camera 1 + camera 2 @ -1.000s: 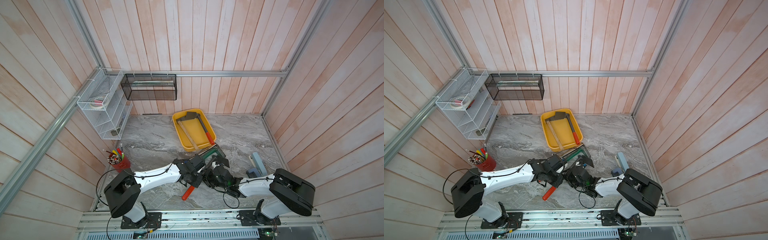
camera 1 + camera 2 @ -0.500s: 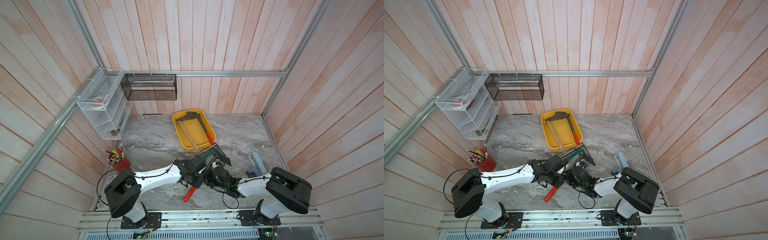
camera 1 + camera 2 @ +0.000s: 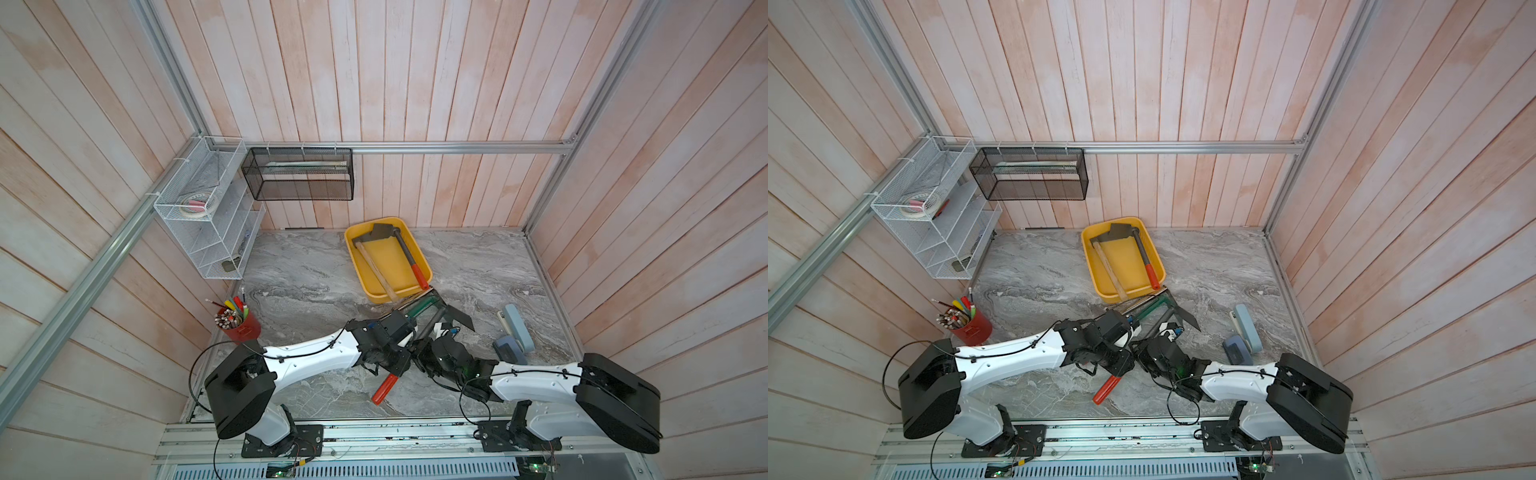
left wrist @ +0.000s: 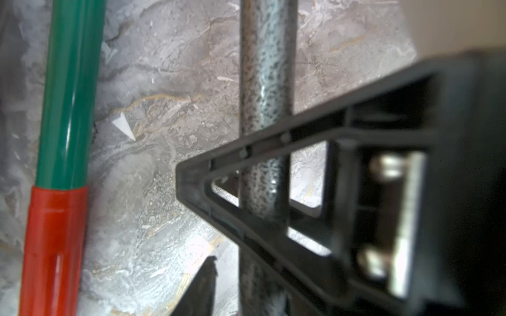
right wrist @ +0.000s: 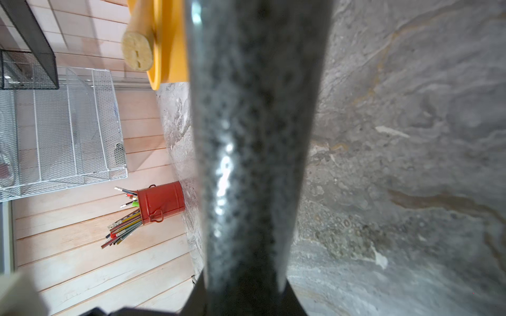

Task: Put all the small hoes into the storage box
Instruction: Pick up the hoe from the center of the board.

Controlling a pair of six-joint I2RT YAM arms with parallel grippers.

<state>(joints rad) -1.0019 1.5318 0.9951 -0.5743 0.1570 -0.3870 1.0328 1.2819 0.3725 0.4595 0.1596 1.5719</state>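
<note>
Currently the hoe (image 3: pixel 456 319) is clamped by its shaft in the right fingers (image 3: pixel 422 352), blade just short of the box (image 3: pixel 352 257); the left fingers (image 3: pixel 402 360) cannot be read, so they should be cleared before the blade is lifted over the rim.

Both arms extended forward, low, wrists close together at centre. Left end effector (image 4: pixel 194 219): jaws cannot be read. Right end effector (image 3: pixel 424 348): clamped shut.

Ahead of right pincer (image 3: pixel 430 338): green-shafted tool (image 3: pixel 420 307) lies just before storage box (image 3: pixel 388 257); bare counter (image 3: pixel 316 291) off left.
</note>
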